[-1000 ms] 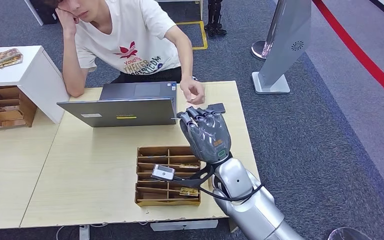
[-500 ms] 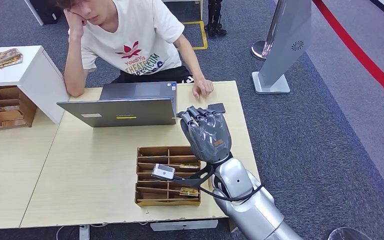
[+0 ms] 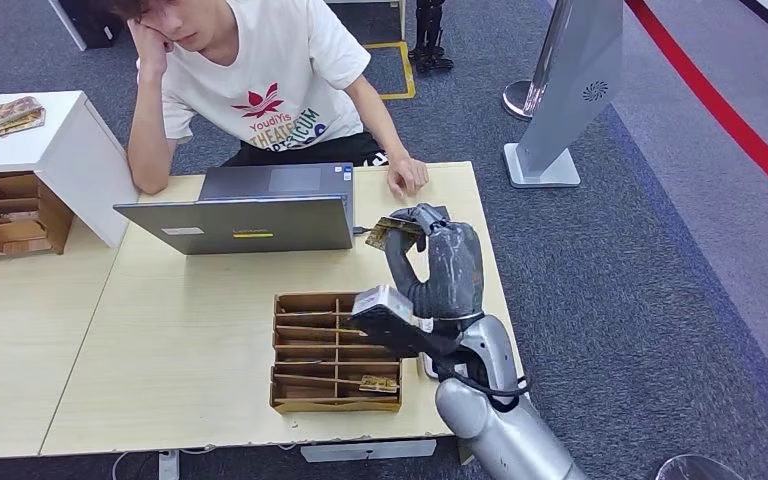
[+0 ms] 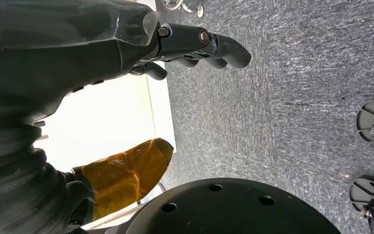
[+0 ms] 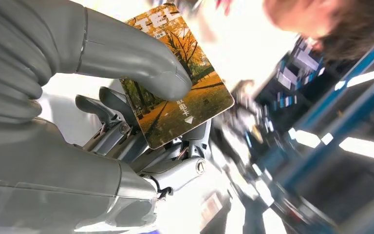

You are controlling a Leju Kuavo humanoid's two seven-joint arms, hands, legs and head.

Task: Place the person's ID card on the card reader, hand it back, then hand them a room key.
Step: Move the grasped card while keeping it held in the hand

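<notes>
Right hand grip: the right hand (image 3: 438,262) pinches the room key card (image 5: 177,95), thumb pressed on its printed face, fingers (image 5: 108,108) behind it.
Card place: raised above the tabletop (image 3: 180,350) near its far right corner, beside the laptop (image 3: 245,212).
Left hand: the left hand (image 4: 126,44) hangs over carpet, fingers loosely curled, holding nothing.
Nearby: the wooden divider tray (image 3: 290,385) lies at the near edge; the person's hand (image 3: 407,177) rests on the far edge.

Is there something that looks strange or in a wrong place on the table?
Nothing looks spilled or broken. One card lies slanted in the wooden organizer. The right hand holds a card with an autumn tree picture between thumb and fingers, near the laptop.
</notes>
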